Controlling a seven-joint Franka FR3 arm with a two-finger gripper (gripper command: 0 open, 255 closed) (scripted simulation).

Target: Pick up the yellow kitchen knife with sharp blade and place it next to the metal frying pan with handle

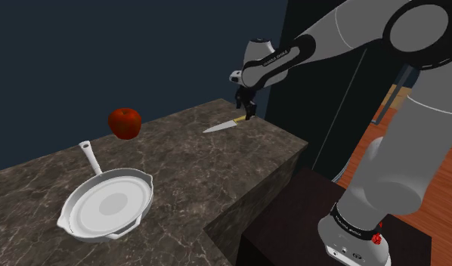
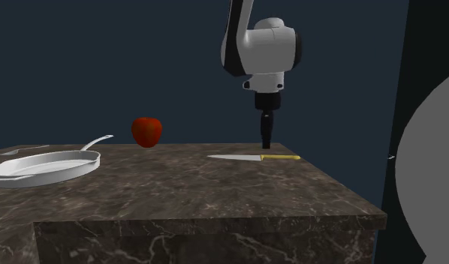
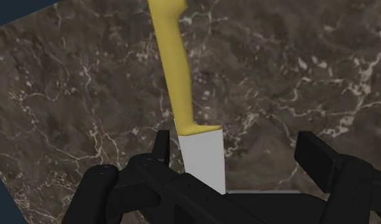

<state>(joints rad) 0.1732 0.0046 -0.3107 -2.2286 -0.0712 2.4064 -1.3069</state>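
Note:
The knife [image 1: 226, 125] has a yellow handle [image 3: 176, 70] and a pale grey blade [image 3: 202, 159], and it lies flat near the far corner of the dark marble counter [image 1: 179, 174]. My gripper [image 1: 249, 113] hangs just above it, pointing down, over the spot where blade meets handle. In the wrist view the gripper [image 3: 240, 156] is open; the blade lies between the fingers, close to one finger [image 3: 162, 149], untouched. The round pale frying pan [image 1: 107, 205] with its long handle rests at the counter's other end. The second exterior view shows the knife [image 2: 253, 157] under the gripper [image 2: 266, 139], with the pan [image 2: 43, 166] far to the left.
A red apple [image 1: 125, 122] sits near the counter's back edge between pan and knife. The counter drops off just beyond the knife handle [image 2: 281, 157] and along its front edge [image 2: 215, 221]. My dark stand [image 1: 292, 227] is beside the counter. Dark blue walls surround the scene.

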